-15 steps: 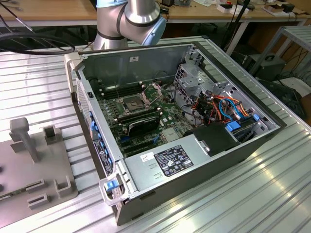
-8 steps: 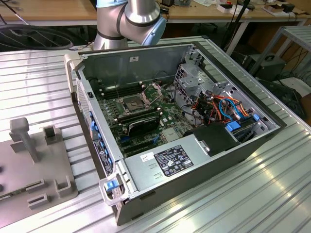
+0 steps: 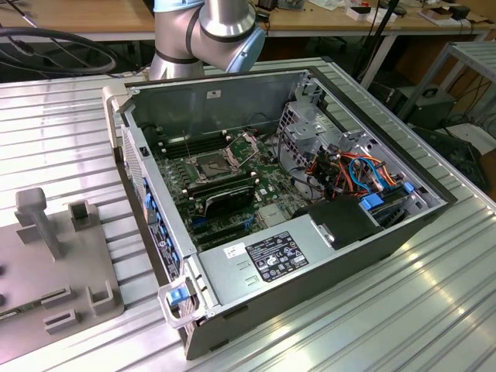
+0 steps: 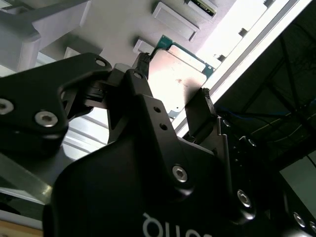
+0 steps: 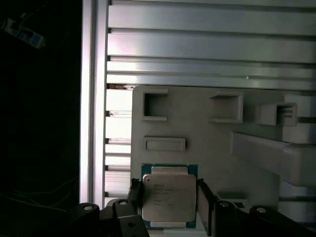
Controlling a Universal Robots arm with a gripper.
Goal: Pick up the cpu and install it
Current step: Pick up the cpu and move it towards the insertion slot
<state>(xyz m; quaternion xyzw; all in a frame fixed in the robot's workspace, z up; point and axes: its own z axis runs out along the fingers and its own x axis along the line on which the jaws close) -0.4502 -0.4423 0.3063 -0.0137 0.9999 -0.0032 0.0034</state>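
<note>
First wrist view shows the gripper (image 5: 167,191) clenched on the cpu (image 5: 168,198), pinching it by two side edges, up in the air over the grey holder (image 5: 197,123) on the bench (image 5: 207,44). The hold is only on those thin edges, so I think the cpu could slip or tip if the arm jolts. If it met the socket (image 3: 211,165) tilted or turned the wrong way, I think its tiny pins could bend.

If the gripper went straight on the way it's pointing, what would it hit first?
The gripper would likely meet the grey fixture plate behind the cpu in its jaws; the gap between them is unclear.
</note>
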